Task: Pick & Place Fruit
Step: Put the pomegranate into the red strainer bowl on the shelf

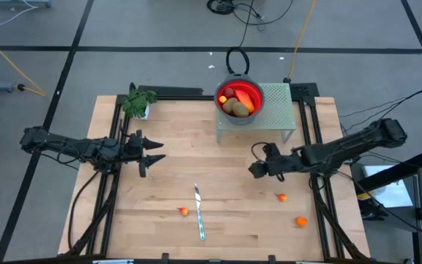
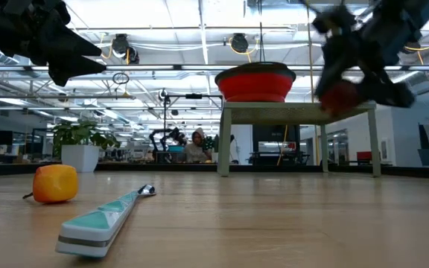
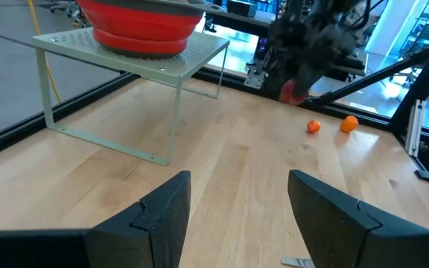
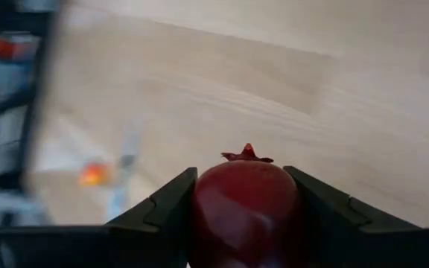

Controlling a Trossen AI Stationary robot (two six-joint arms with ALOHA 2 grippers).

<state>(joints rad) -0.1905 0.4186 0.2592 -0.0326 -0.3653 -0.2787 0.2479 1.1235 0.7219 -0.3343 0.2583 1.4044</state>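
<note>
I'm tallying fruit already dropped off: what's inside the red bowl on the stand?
The red bowl holds olive-brown ovals, a long orange-red piece and a dark red ball. Anything beneath them is covered.

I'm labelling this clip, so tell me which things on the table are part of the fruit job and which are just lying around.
Part of the job:
- dark red fruit, held in the right gripper
- three small orange pieces on the table
- red bowl with fruit in it, on the green stand

Lying about:
- knife
- leafy plant
- left gripper, open, waiting
</note>
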